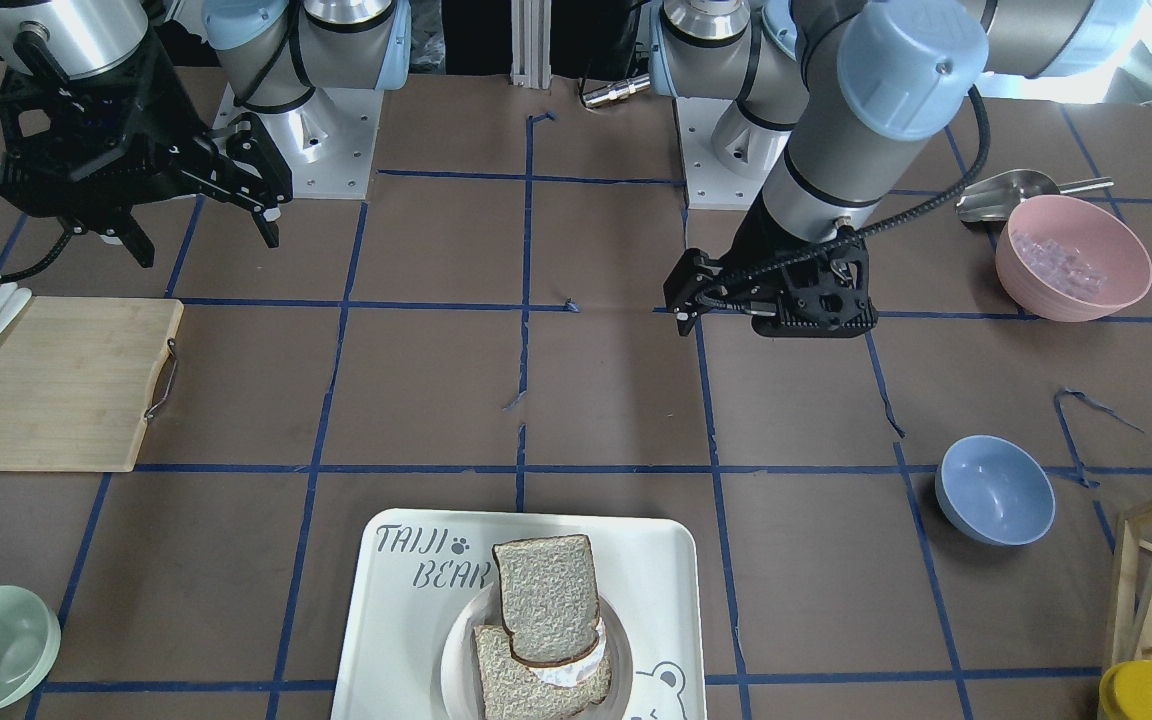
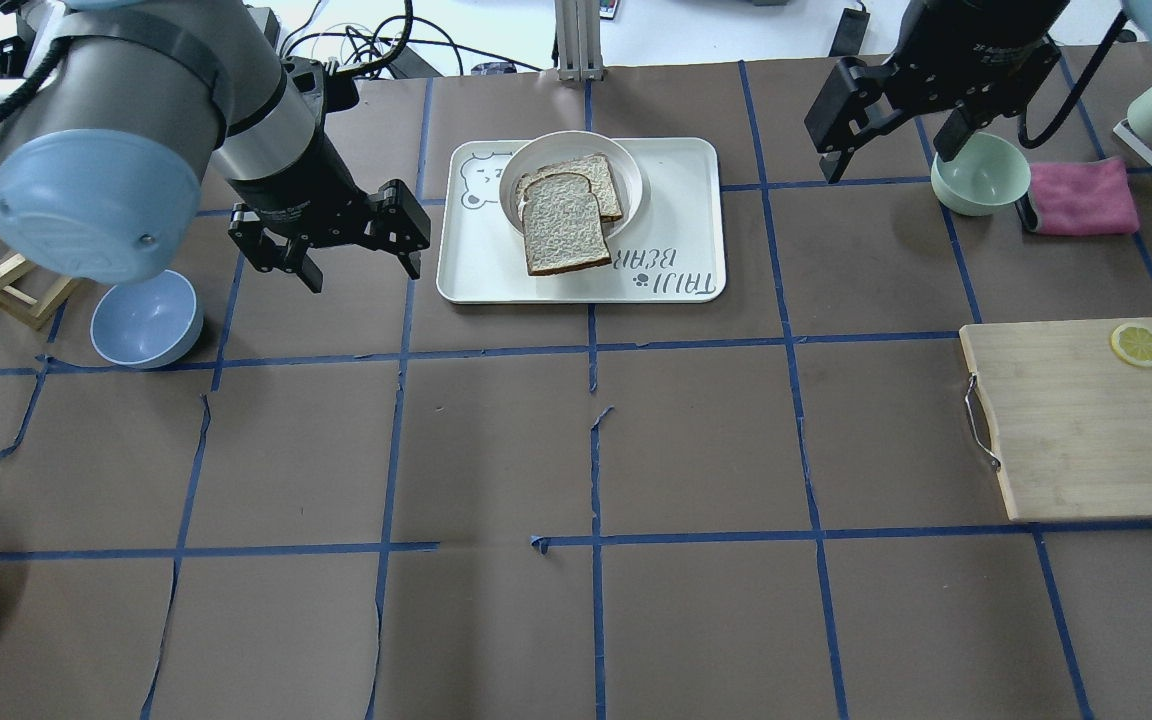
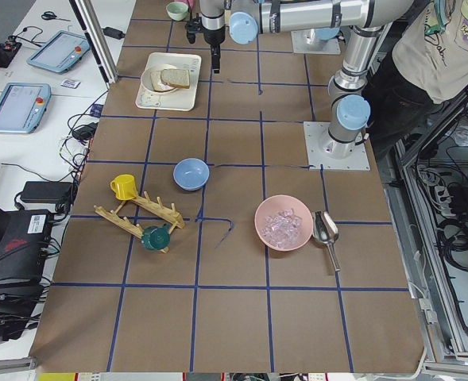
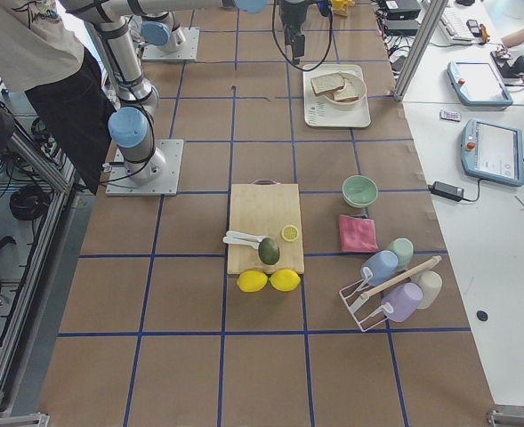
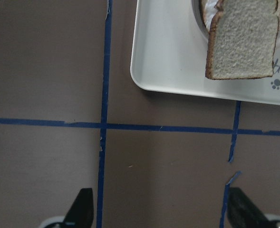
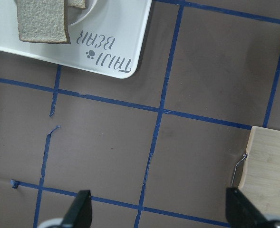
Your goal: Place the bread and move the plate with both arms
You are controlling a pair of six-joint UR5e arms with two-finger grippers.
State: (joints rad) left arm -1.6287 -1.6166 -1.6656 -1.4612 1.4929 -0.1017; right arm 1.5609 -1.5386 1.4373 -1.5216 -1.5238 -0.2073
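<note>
A: Nearest the front-facing lens is the tray (image 1: 406, 640), with the plate (image 1: 456, 655) sitting on it. Where is the bread (image 1: 546, 598)?

B: On the plate, laid over the egg slice (image 1: 521, 690). It lies askew. The end toward the robot overhangs the plate rim above the tray floor, and egg white (image 1: 581, 668) shows between the two slices.

A: Grippers?

B: The left gripper (image 2: 364, 270) has its jaws spread and holds nothing. It hovers high over bare table, on the robot's side of the tray. The right gripper (image 2: 886, 158) is also spread and empty, well off to the tray's right high over bare table near the cutting board. Both wrist views show only bare table between the fingertips.

A: Reading?

B: The bread step looks done and the plate is not yet moved. I judge the open jaws on either side suit a two-sided pinch on the plate rim. The rim is raised but shallow, so there is little to grip.

A: Risk?

B: The top slice rests loose and off-centre. An uneven lift between the arms could slide it off. The jaw on the overhang side needs to clear the crust.
</note>
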